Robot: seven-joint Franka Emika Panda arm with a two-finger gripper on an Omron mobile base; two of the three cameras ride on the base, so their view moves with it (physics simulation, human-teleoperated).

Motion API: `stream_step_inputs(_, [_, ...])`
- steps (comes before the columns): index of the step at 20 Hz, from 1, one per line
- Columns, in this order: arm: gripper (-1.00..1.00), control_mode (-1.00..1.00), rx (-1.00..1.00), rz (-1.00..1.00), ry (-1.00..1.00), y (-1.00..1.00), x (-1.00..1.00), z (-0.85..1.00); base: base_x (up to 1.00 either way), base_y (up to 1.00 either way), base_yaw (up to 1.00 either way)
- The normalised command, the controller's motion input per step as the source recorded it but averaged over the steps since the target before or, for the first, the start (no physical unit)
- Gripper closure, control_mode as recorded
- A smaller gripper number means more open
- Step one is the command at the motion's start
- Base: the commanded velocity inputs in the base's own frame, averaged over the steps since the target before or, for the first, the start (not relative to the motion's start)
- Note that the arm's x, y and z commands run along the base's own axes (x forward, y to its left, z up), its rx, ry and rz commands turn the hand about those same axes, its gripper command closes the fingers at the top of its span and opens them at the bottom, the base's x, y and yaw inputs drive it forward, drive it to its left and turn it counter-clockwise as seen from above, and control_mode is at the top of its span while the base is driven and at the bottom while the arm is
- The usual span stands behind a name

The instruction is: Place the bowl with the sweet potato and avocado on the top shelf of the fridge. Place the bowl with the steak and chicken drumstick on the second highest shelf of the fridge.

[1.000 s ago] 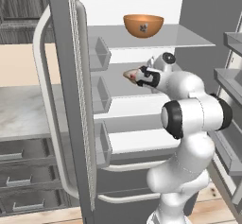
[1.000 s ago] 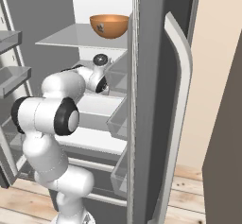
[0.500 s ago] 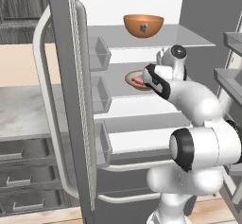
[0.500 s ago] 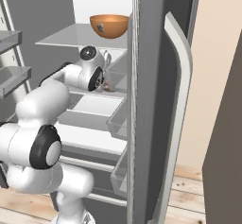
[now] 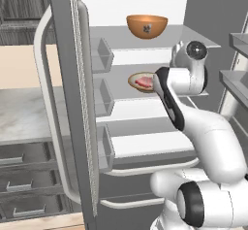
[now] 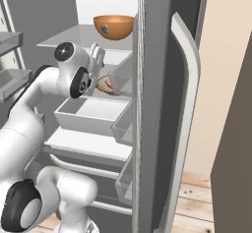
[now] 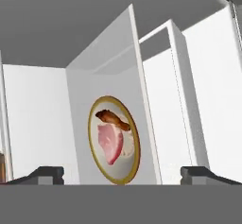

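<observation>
Change: since half a second ago we see the arm drawing up and back, the meat bowl now sitting on the shelf apart from the hand; a second ago it was still carried at the gripper in front of the shelves
Fridge [image 5: 145, 10]: open, we see its left door [image 5: 68, 78] with bins and handle, its right door [image 6: 162, 79] in the right base view
Arm [image 5: 208, 132]: we see it stretched forward and up into the fridge, wrist at the level of the second highest shelf
Top shelf [image 5: 193, 37]: carries the orange bowl [image 5: 147, 26], also seen at [image 6: 113, 26]; we cannot tell its contents from here
Second highest shelf [image 5: 121, 81]: we see the meat bowl resting on it
Meat bowl [image 5: 142, 82]: gold-rimmed, just beside the wrist in the left base view, partly hidden by the hand at [image 6: 105, 84], in the middle of the hand view [image 7: 114, 140]
Gripper [image 7: 122, 175]: fingers spread wide, we see nothing between them, bowl well clear ahead of the tips
Steak [image 7: 110, 143]: pink, in the bowl's middle
Chicken drumstick [image 7: 112, 119]: brown, touching the steak's edge
</observation>
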Motion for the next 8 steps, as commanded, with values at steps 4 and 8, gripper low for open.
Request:
stream_step_inputs(4, [-1.0, -1.0, 0.0, 0.0, -0.08, 0.08, -1.0, 0.27, 0.0, 0.0, 0.0])
stream_step_inputs(8, [-1.0, -1.0, -0.01, 0.0, -0.07, 0.11, -1.0, 0.29, 0.0, 0.0, 0.0])
